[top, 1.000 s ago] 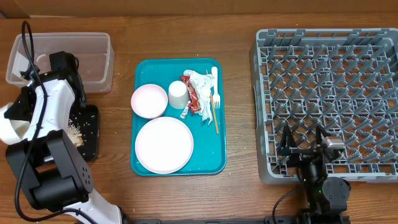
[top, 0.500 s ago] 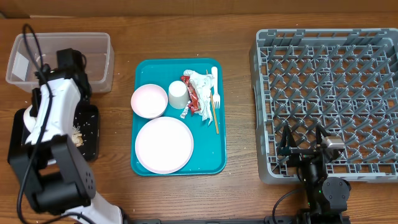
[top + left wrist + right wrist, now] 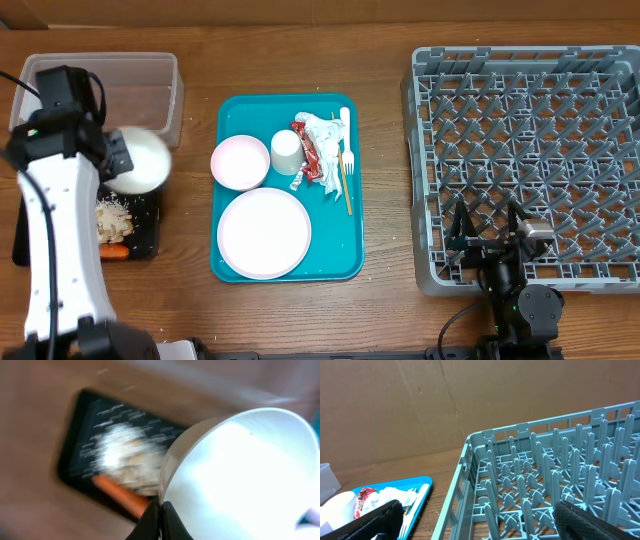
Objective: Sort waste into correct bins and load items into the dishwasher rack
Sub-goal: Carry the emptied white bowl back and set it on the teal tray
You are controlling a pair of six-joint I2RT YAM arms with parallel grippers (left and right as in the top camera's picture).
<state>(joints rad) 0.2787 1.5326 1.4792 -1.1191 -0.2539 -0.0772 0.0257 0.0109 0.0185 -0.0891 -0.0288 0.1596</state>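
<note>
Bowl [image 3: 240, 475], white and tipped on its side, was pinched by its rim in the clenched left hand [image 3: 161, 512]. It hung over the 12 o'clock end of the black tray [image 3: 148, 228], at 9 o'clock on the tabletop. Its inside looked bare, though the wrist view was blurred. The step in hand seemed to be shaking it out. Doing that well meant keeping the mouth above the tray until the last crumbs dropped. The rim grip also had to hold for the short carry towards the centre.

Under the bowl, the black tray held pale food scraps [image 3: 112, 215], with a carrot [image 3: 116, 253] at its 6 o'clock end. The clear tub [image 3: 150, 100], at 10 o'clock, showed nothing certain inside. At the centre, the teal tray [image 3: 340, 245] carried the plate [image 3: 264, 232], a second bowl [image 3: 240, 162] and the cup [image 3: 286, 152]. It also held napkins [image 3: 325, 135], the red wrapper [image 3: 305, 148] and the fork [image 3: 350, 152]. The dishwasher rack [image 3: 530, 130] stood unloaded, and the right hand [image 3: 486, 222] rested released at its 6 o'clock edge.
</note>
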